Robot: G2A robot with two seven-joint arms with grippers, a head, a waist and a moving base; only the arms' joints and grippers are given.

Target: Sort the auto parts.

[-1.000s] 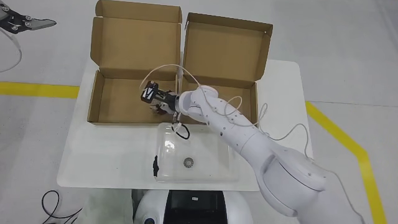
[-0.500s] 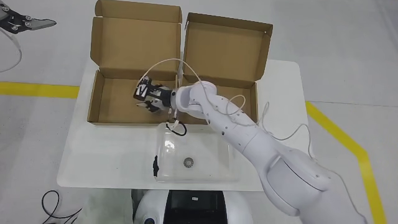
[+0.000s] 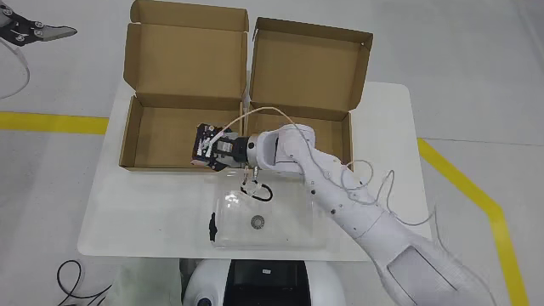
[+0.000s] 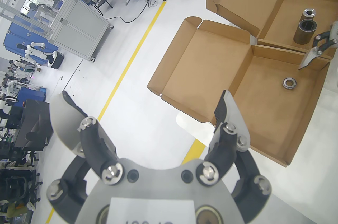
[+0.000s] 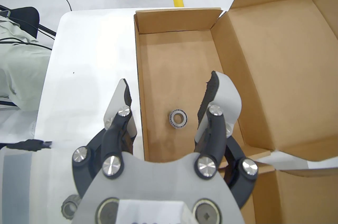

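Two open boxes sit on the white table [image 3: 382, 110]: a left brown cardboard box [image 3: 157, 136] and a right brown cardboard box [image 3: 306, 68]. One small silver bearing ring [image 5: 178, 118] lies in the left box. Two metal tubes stand in the right box, a short silver tube [image 4: 308, 14] and a bigger dark tube [image 4: 305, 31]. One grey ring [image 3: 258, 220] sits in the clear plastic tray [image 3: 289, 225], half hidden behind the claw in the right wrist view. The right claw [image 5: 169, 85] hangs partly open over the left box's front wall, holding nothing. The left claw [image 4: 144, 101] is open too, over the floor.
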